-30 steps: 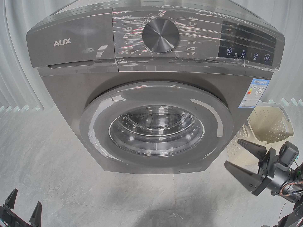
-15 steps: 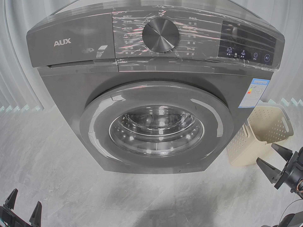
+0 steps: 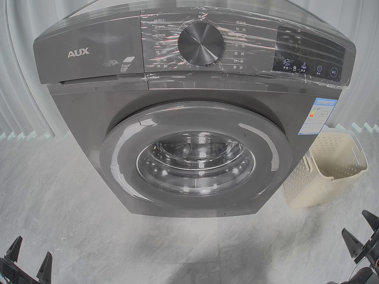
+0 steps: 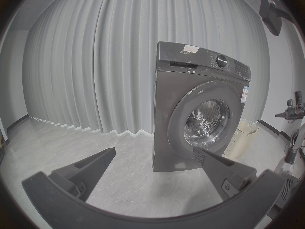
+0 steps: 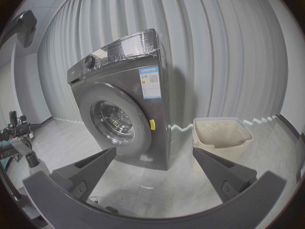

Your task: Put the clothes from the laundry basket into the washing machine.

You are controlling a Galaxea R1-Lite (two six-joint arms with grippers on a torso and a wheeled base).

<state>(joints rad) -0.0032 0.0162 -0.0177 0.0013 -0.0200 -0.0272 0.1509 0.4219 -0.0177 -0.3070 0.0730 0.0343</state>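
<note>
laundry basket (image 3: 312, 182) partly hidden behind right side of closed washing machine (image 3: 193, 99)

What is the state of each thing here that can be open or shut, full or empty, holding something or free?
washing machine door: shut.
laundry basket: upright, no clothes seen in the part of its inside that shows.
left pincer: open, holding nothing.
right pincer: open, holding nothing.
</note>
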